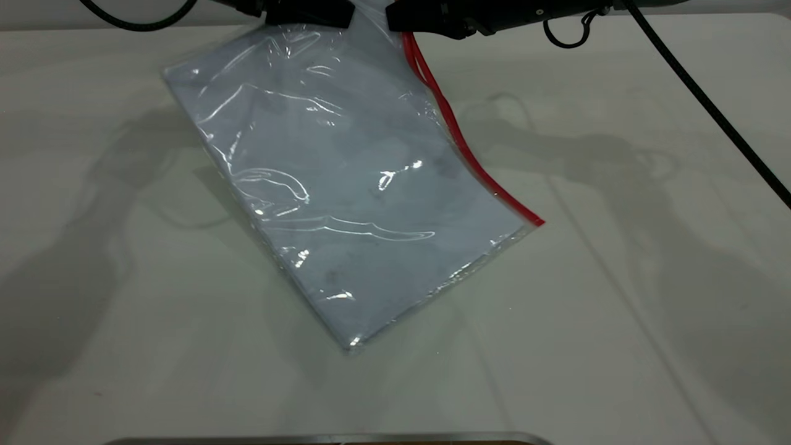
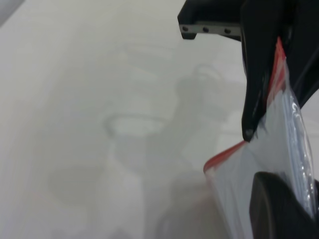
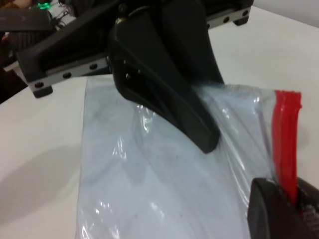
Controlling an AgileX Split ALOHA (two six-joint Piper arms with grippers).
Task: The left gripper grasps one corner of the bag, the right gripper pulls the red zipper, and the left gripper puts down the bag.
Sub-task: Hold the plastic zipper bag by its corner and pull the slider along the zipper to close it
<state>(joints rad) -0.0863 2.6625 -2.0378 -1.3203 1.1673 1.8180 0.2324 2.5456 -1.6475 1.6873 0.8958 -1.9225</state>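
Exterior view: bag [image 1: 346, 185] hangs from both pincers (apparently clamped).

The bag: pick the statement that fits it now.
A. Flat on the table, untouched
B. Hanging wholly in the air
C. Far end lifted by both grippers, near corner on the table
C: the left gripper and right gripper hold the bag's far end up; its near corner touches the table.
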